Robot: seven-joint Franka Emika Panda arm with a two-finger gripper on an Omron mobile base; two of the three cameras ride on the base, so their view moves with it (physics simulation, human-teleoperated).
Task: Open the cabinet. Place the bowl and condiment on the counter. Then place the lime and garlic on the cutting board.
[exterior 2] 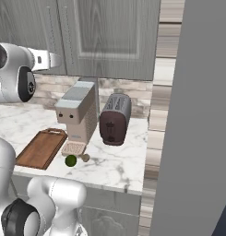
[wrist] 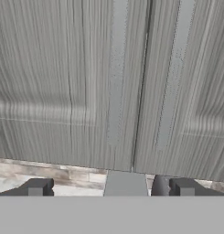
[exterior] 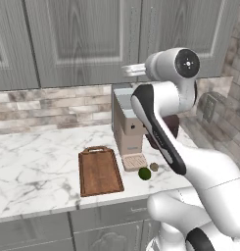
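Nothing looks done yet: the hand (wrist: 111,188) hangs released before the shut cabinet (wrist: 131,82), while lime (exterior: 144,173) and garlic (exterior: 154,167) lie far below it on the counter (exterior: 33,162), beside the cutting board (exterior: 99,171).

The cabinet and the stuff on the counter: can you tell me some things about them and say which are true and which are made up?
1. The cabinet doors are shut. True.
2. The lime sits on the cutting board. False: it lies on the counter, beside the board.
3. The garlic lies close to the lime. True.
4. The tool holds the bowl. False: its jaws are open with nothing between them, facing the cabinet doors.
5. A dark toaster stands next to the coffee machine. True.
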